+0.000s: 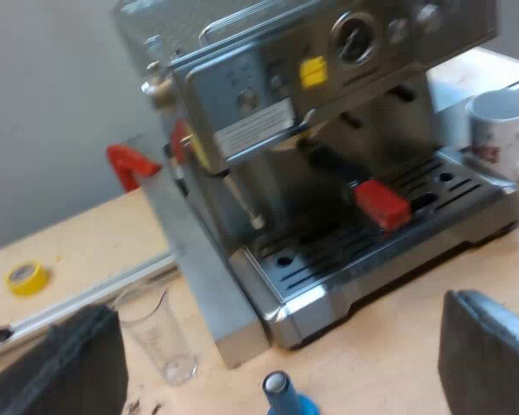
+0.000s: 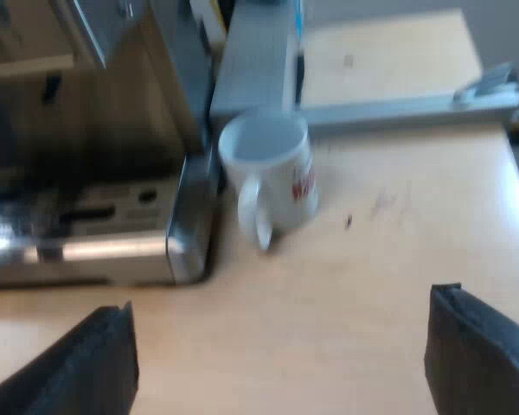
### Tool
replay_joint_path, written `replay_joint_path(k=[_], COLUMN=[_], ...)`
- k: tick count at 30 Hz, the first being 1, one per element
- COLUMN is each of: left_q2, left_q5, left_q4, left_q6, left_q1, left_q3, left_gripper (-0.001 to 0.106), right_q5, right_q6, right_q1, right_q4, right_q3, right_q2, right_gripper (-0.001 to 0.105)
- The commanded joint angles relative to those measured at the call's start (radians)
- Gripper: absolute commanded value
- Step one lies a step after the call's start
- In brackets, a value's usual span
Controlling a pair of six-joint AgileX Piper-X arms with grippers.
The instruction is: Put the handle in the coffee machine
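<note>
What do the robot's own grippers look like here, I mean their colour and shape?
The left gripper and the right gripper look alike. Each has two broad fingers, matt black to dark grey, shaped as thick slabs with blunt, squared tips and a slightly rough surface. No markings show on them.

Holder [image 1: 363, 192] head hidden under espresso machine [image 1: 259, 86]; blue tamper [image 1: 285, 396] cut off below its top

A pale wooden table [image 1: 95, 233] ends at a plain grey wall [image 1: 52, 104], twelve o'clock from a yellow tape roll [image 1: 26, 277] near its edge.
</note>
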Motion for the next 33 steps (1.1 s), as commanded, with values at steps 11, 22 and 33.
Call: replay_joint_path(k=[11, 22, 33], left_q2=[-0.11, -0.108, -0.107], left_q5=[-0.104, -0.125, -0.143], left_q4=[-0.205, -0.445, -0.475], left_q6=[-0.224, -0.224, -0.202], left_q1=[0.002, 0.002, 0.002], left_q3=[0.229, 0.457, 0.611], left_gripper=[0.075, 0.075, 0.075], right_q5=[-0.085, -0.085, -0.085], right_q6=[-0.037, -0.035, -0.035], right_q1=[0.005, 0.005, 0.005], right_q4=[-0.319, -0.418, -0.398], right_q3=[0.135, 0.339, 0.435], right_q2=[-0.044, -0.043, -0.042], right_gripper=[0.07, 0.07, 0.07])
